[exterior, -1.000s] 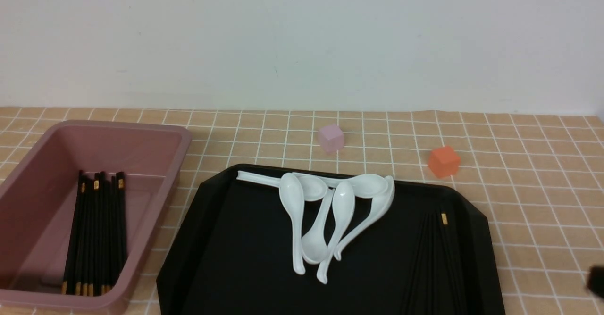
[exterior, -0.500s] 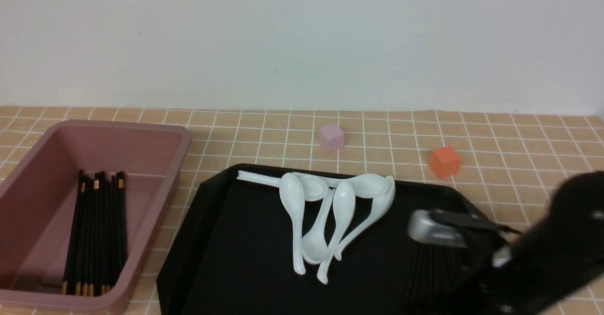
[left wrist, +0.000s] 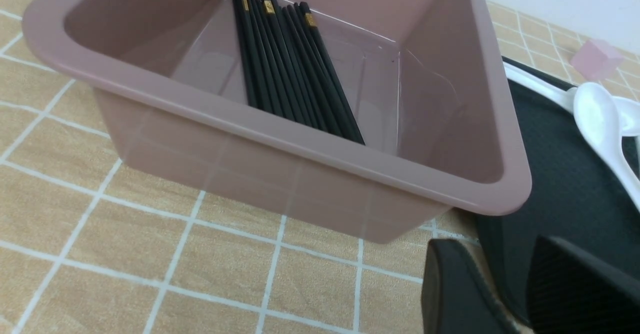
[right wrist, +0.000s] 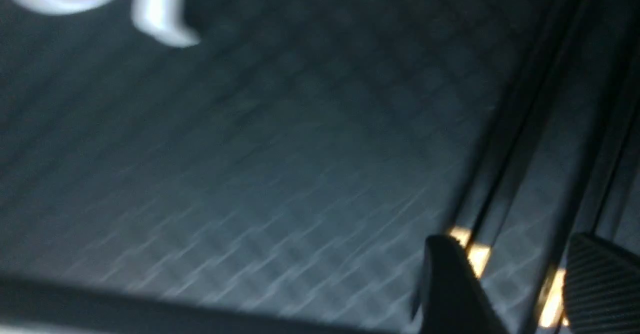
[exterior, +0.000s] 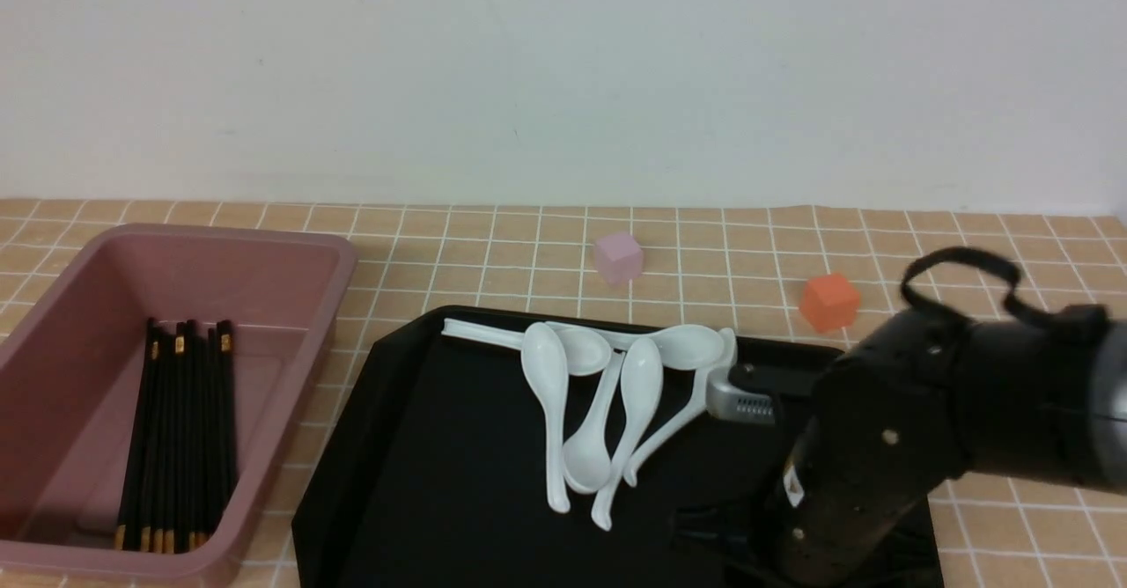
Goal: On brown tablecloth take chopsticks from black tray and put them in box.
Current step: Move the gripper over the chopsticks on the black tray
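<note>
Finding the task part done. The box [exterior: 264, 234] sits on the cloth [exterior: 1012, 245] at 9 o'clock of the tray [exterior: 440, 447], just beside it. A bundle of chopsticks [exterior: 180, 438] lies flat on the box floor, side by side and pointing from 6 to 12 o'clock. These count as delivered.

Work outstanding: the right wrist view shows remaining sticks [right wrist: 520, 124] on the tray floor, lying close together with their gold bands showing. Blur prevents a count, but there are several. In the front view they are hidden under the right arm [exterior: 880, 465], which covers the tray's 4 o'clock quarter, so I judge that they lie there.

Right gripper [right wrist: 512, 239]: jaws wide, set low over the banded ends, one to each side. Nothing is clamped and no stick is lifted. Whether the tips touch the tray cannot be told.

Left gripper [left wrist: 492, 241]: jaws narrow, all but together, empty. It rests near the box corner closest to the tray and takes no part.

Other items noted:
- White spoons [exterior: 641, 377] are heaped at 12 o'clock on the tray, well apart from the remaining sticks. They are not for transfer.
- A pink cube [exterior: 617, 258] lies on the cloth at 12 o'clock beyond the tray, and an orange cube [exterior: 828, 302] at 1 o'clock.

Assessment: one load is boxed and at least one more pickup is due. The step in hand is the grasp on the tray, not yet closed. After that come the lift, the carry toward 9 o'clock and the release into the box
</note>
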`<act>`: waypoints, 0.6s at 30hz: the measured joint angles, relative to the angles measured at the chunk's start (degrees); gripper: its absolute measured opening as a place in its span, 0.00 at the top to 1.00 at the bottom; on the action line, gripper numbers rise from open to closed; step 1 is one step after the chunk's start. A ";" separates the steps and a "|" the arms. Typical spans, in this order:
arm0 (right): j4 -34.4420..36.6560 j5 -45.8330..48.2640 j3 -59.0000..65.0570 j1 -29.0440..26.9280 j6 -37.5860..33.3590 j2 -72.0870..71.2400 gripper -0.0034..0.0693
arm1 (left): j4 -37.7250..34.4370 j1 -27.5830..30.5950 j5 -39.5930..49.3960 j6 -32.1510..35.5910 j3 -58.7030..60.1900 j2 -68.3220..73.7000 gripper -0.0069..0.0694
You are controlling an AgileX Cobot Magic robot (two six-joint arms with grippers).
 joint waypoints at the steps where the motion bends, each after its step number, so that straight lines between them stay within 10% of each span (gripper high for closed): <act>1: -0.31 -0.37 0.00 0.00 0.96 1.06 0.48 | 0.00 0.00 0.00 0.00 0.00 0.00 0.60; 18: -1.03 -3.31 -1.16 0.00 4.75 5.92 0.47 | 0.00 0.00 0.00 0.00 0.00 0.00 0.60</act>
